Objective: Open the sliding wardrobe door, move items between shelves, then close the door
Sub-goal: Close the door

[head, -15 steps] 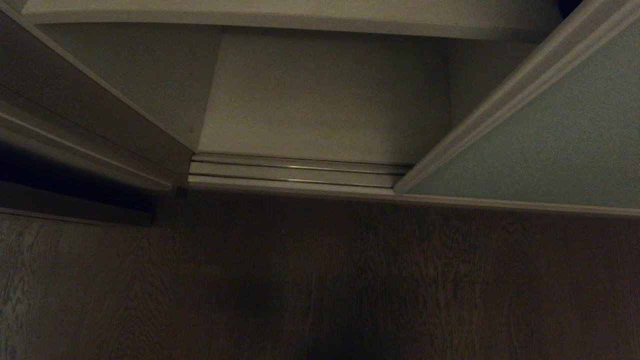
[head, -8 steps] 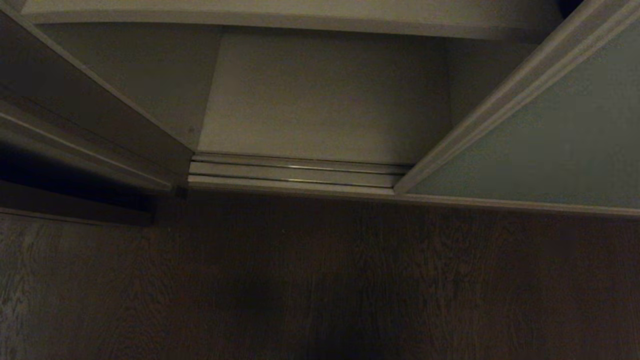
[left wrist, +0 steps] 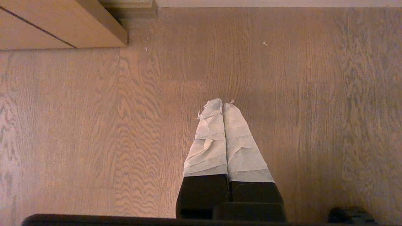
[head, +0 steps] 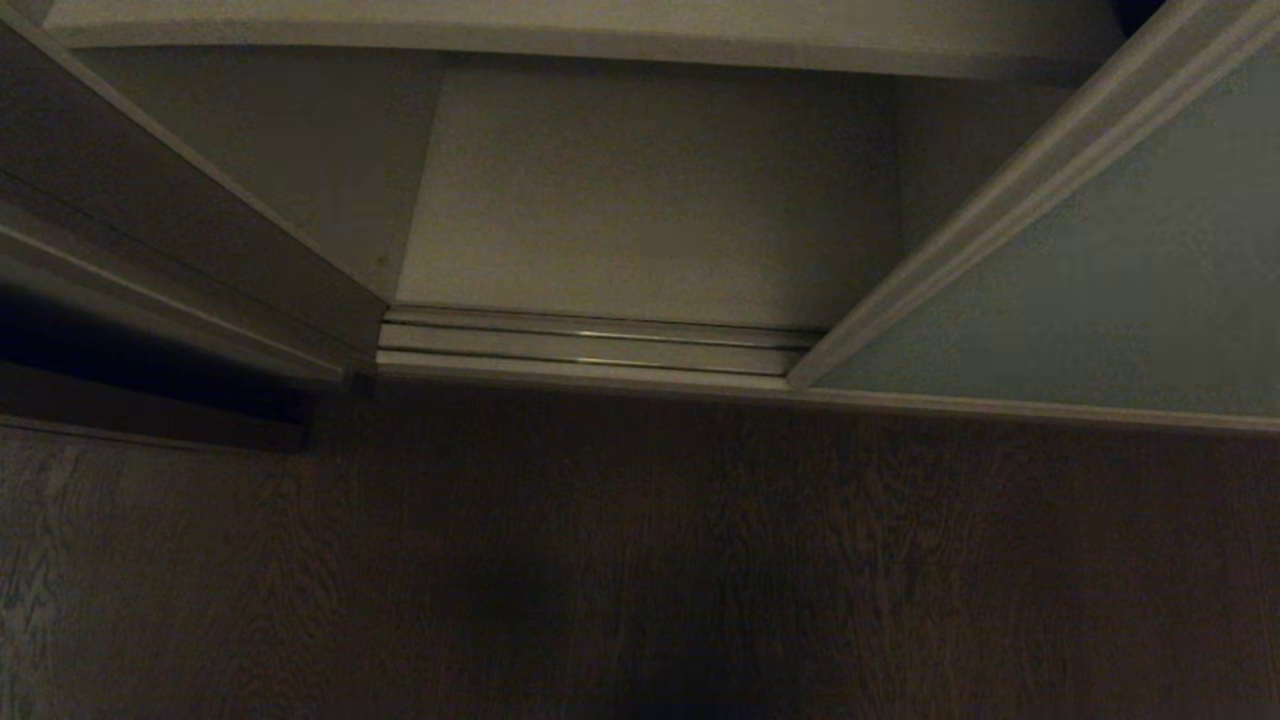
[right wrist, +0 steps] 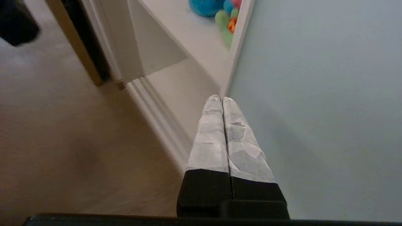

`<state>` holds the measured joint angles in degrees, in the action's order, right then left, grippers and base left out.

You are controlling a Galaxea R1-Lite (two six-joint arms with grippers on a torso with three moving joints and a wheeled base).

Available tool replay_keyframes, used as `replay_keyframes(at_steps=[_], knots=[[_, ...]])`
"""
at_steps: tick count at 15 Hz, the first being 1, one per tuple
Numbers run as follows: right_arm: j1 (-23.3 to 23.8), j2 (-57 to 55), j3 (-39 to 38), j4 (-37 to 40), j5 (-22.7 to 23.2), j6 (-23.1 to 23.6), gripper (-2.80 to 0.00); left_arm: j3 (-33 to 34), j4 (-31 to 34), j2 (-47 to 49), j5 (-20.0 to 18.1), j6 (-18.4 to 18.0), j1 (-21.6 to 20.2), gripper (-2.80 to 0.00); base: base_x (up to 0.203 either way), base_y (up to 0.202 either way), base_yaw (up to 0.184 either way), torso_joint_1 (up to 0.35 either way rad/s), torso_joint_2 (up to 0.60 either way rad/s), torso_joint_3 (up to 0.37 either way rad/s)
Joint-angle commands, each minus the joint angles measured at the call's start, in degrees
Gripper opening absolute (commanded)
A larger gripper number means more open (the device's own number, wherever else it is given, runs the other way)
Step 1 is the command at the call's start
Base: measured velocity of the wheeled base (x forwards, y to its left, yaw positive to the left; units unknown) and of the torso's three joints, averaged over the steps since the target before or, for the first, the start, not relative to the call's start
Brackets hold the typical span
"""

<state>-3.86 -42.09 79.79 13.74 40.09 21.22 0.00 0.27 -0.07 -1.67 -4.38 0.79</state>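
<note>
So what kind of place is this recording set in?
Probably a bedroom or similar room at home: a fitted wardrobe with a sliding door on a floor rail, white shelves holding soft toys, and a wood-grain floor.

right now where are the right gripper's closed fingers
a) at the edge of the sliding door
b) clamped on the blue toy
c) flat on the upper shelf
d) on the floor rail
a: the right gripper has its fingers shut and empty, tips at the framed edge of the sliding wardrobe door; the blue toy lies far off on a shelf.
</note>
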Motion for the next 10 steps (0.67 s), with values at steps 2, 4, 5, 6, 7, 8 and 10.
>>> replay_keyframes(at_steps=[2,4,5,6,7,8,10], knots=[[5.87,5.48,-2.95,3.38,1.19,-9.32,-2.8,0.0,0.0,0.07,0.0,-0.02,0.0,-2.8,0.0,0.0,0.0,0.0,0.0,0.0],[12.12,7.02,-4.12,5.04,1.11,-17.28,-2.8,0.0,0.0,0.07,0.0,-0.02,0.0,-2.8,0.0,0.0,0.0,0.0,0.0,0.0],[15.67,7.07,-4.33,5.51,0.73,-23.35,-2.8,0.0,0.0,0.07,0.0,-0.02,0.0,-2.8,0.0,0.0,0.0,0.0,0.0,0.0],[18.22,6.86,-4.46,5.93,-0.23,-31.47,-2.8,0.0,0.0,0.07,0.0,-0.02,0.0,-2.8,0.0,0.0,0.0,0.0,0.0,0.0],[19.36,6.65,-4.49,6.97,-1.29,-38.76,-2.8,0.0,0.0,0.07,0.0,-0.02,0.0,-2.8,0.0,0.0,0.0,0.0,0.0,0.0],[20.12,6.4,-4.25,10.37,-1.83,-43.75,-2.8,0.0,0.0,0.07,0.0,-0.02,0.0,-2.8,0.0,0.0,0.0,0.0,0.0,0.0],[20.08,5.92,-3.21,20.01,1.07,-45.32,-2.8,0.0,0.0,0.07,0.0,-0.02,0.0,-2.8,0.0,0.0,0.0,0.0,0.0,0.0]])
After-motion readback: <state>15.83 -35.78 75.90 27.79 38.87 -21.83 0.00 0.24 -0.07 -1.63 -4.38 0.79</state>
